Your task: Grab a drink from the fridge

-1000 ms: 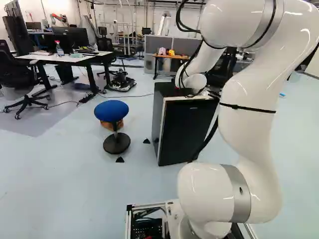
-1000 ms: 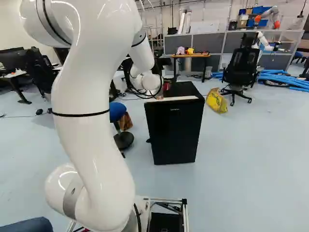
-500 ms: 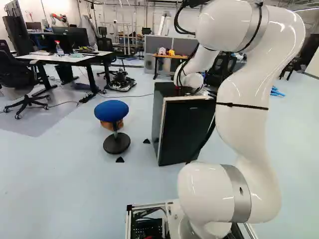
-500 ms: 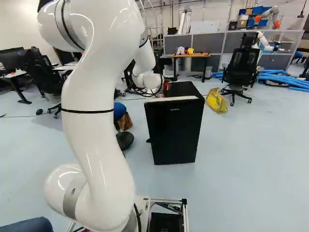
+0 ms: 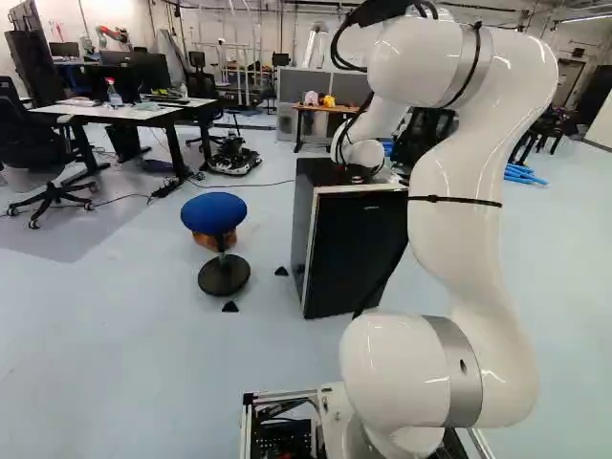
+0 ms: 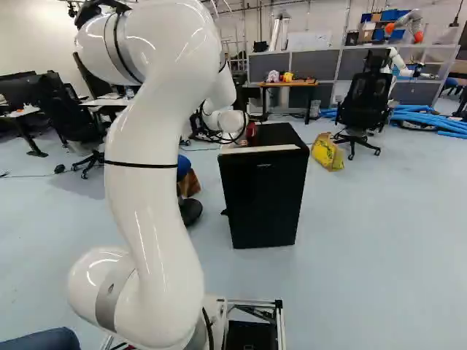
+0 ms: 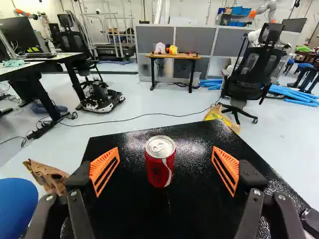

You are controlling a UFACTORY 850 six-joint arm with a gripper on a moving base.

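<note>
Wrist view showed the pincer held wide open, lined up on the can standing upright atop the fridge, probably so both sides would meet it evenly on closing.

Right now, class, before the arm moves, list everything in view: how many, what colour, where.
Can: one, red, silver top, on fridge, between jaws
Fridge: one, black, ahead of arm
Stool: one, blue seat, beside fridge
Yellow bag: one, beyond fridge
Chairs: several, black, around room
Desk: at least one, white top, left of left base view
Table: one, orange-brown top, by grey partitions
Tubes: several, blue, right of right base view
Another robot: at least one, white and orange, far back
Arm: one, white
Jaws: one pair, black, orange pads, open
</note>
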